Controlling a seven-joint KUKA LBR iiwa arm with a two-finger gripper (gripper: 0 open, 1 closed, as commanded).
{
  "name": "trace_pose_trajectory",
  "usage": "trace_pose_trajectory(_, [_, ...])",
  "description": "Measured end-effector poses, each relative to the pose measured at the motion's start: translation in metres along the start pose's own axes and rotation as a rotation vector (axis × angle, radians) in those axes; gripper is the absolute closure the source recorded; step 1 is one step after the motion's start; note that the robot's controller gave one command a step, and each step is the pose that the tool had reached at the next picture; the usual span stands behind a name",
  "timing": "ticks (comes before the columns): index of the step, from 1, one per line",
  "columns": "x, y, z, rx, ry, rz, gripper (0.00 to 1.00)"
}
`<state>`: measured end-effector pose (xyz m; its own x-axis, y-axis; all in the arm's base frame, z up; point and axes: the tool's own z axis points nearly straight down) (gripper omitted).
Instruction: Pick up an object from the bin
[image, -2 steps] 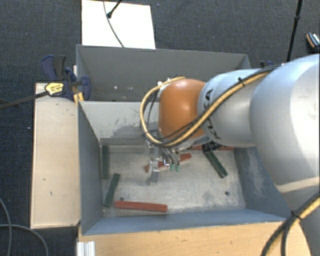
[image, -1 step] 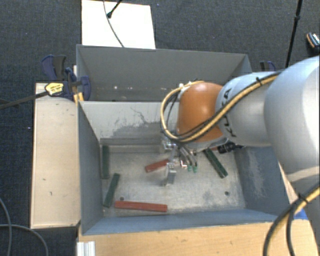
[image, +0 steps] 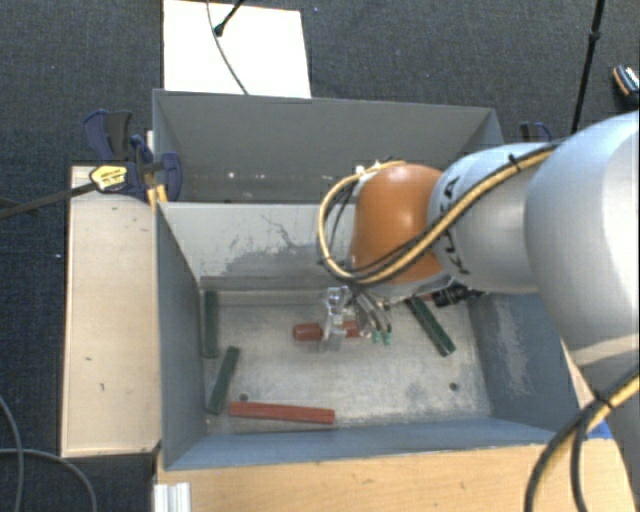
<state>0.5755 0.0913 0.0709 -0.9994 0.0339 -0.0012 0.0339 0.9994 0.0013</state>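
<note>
My gripper (image: 335, 328) reaches down under the orange cover into the middle of the bin. Its metal fingers stand right at a short red block (image: 306, 332), which lies on the floor and pokes out to their left. Whether the fingers close on the block cannot be made out. A dark green stick (image: 434, 328) lies slanted just right of the gripper, partly hidden by the arm.
A long red bar (image: 281, 411) lies along the front wall. Two dark green sticks rest at the left: one upright along the left wall (image: 209, 324), one slanted below it (image: 222, 379). The arm covers the bin's right back part.
</note>
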Motion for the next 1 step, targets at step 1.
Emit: trace_pose_trajectory(1, [0.0274,-0.0099,-0.1909,-0.002,-0.009,0.088,1.0])
